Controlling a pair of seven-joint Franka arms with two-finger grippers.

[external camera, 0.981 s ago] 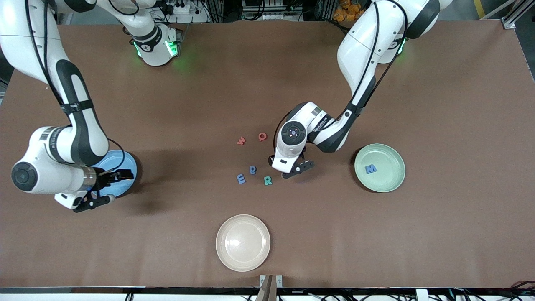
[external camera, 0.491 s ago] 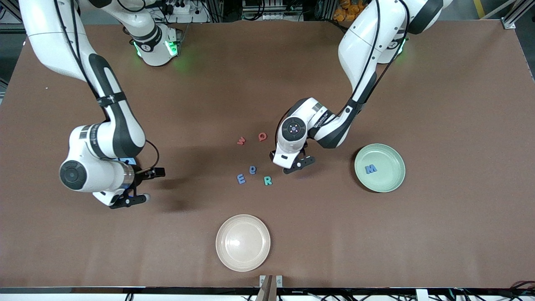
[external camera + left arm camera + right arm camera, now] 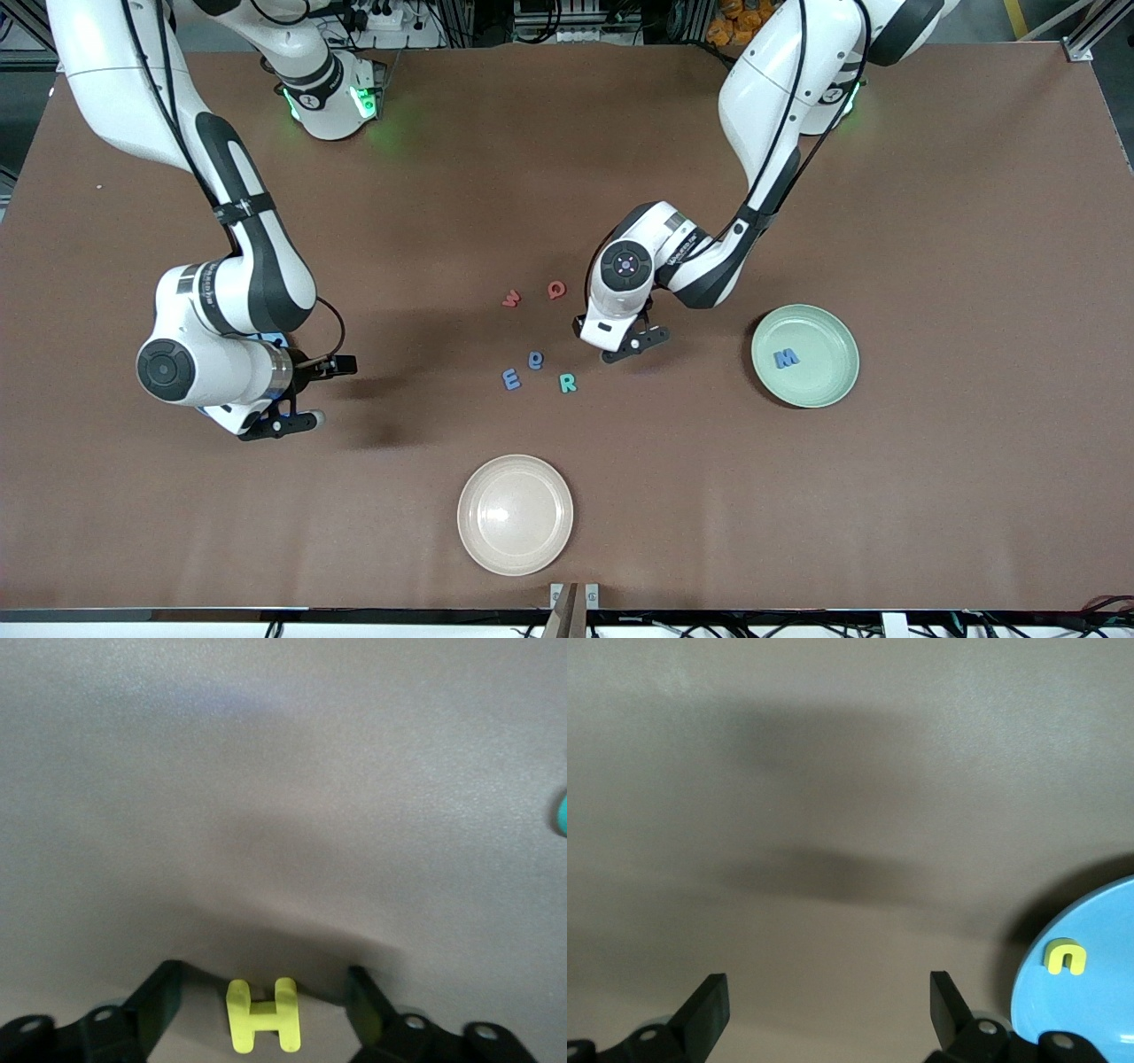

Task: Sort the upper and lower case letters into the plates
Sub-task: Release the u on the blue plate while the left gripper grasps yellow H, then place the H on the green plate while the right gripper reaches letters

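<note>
A yellow H [image 3: 263,1016] lies on the table's middle between the left gripper's [image 3: 631,341] part-open fingers, ungripped, beside the loose letters [image 3: 537,360]. The mint plate [image 3: 833,383] holds a blue M [image 3: 786,358]. Wide open and empty, the right gripper [image 3: 306,392] hangs beside the blue plate [image 3: 1099,1010].

A brown desk [image 3: 930,496] is seen. A yellow H [image 3: 263,1015], red W [image 3: 511,299] and Q [image 3: 555,289], and mint [image 3: 833,390], blue [image 3: 1099,1010] and cream [image 3: 515,515] plates are shown.
</note>
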